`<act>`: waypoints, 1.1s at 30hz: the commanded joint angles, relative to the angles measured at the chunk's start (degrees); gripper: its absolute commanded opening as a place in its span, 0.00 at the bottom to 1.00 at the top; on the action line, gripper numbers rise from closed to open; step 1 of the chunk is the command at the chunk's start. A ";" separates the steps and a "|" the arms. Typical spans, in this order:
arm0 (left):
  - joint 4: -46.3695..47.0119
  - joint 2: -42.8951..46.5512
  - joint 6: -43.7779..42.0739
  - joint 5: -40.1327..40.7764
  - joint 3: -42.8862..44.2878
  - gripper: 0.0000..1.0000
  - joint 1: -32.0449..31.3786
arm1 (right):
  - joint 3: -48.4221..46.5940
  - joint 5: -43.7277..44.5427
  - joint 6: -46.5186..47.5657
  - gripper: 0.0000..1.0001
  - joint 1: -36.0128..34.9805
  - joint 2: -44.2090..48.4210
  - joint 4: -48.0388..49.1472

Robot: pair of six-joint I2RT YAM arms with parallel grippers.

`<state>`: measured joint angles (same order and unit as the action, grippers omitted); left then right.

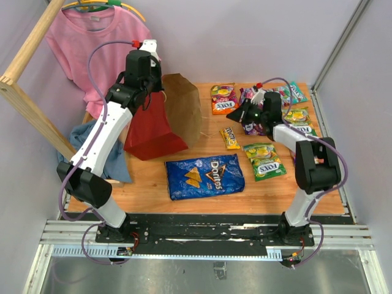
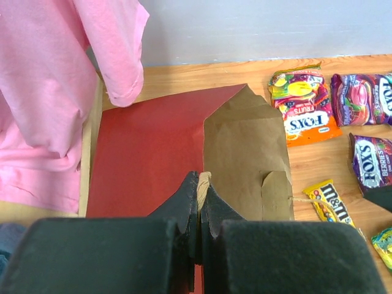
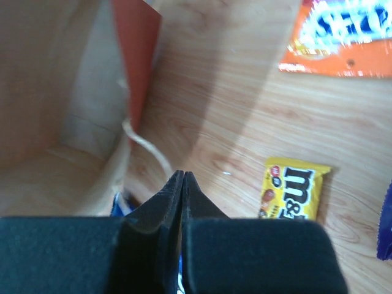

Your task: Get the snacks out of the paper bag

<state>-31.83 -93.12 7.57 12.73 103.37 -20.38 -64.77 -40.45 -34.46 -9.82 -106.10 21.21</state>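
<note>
The paper bag [image 1: 153,131], dark red with a brown kraft inside, is tilted up at the table's back left, its mouth open toward the right. My left gripper [image 1: 147,92] is shut on a string handle of the bag [image 2: 245,153], pinched between its fingertips [image 2: 201,184]. My right gripper [image 1: 242,116] is shut and empty above the wood [image 3: 184,174], just right of the bag's mouth and string handle [image 3: 147,147]. The blue Doritos bag [image 1: 205,176], M&M's packet [image 1: 230,138] [image 3: 294,196], orange Fox's [image 1: 224,99], green Fox's [image 1: 263,159] and purple Fox's [image 2: 361,98] lie on the table.
A pink T-shirt [image 1: 98,49] hangs on a wooden frame [image 1: 30,104] at the back left, over a blue cloth [image 1: 82,138]. More candy bags [image 1: 298,116] lie by the right wall. Grey walls close in the back and right sides.
</note>
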 commanded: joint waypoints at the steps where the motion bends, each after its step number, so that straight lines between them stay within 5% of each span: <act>1: 1.79 2.61 0.16 -1.26 -0.50 0.01 0.28 | 5.03 -0.31 1.48 0.01 0.60 5.74 0.49; 10: 2.61 3.26 0.96 -4.29 -0.48 0.01 0.32 | 20.49 2.12 -0.78 0.01 0.58 7.39 7.68; 21: 3.35 4.54 2.06 -6.40 -0.35 0.01 0.29 | 18.47 5.37 1.09 0.01 0.57 6.76 2.59; 22: 3.39 4.78 2.09 -6.40 -0.51 0.01 0.25 | 18.68 5.60 0.93 0.05 0.59 7.88 2.86; 26: 4.54 5.63 2.73 -6.58 -1.66 0.01 0.30 | 20.39 6.95 0.02 0.52 0.60 13.80 4.50; 33: 5.71 6.06 3.56 -7.62 -2.39 0.01 0.32 | 25.57 5.62 -5.36 0.86 0.52 21.66 14.24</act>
<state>-29.12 -88.79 10.39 6.31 101.23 -20.38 -41.67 -34.22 -36.10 -9.82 -86.98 28.27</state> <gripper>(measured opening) 0.018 0.789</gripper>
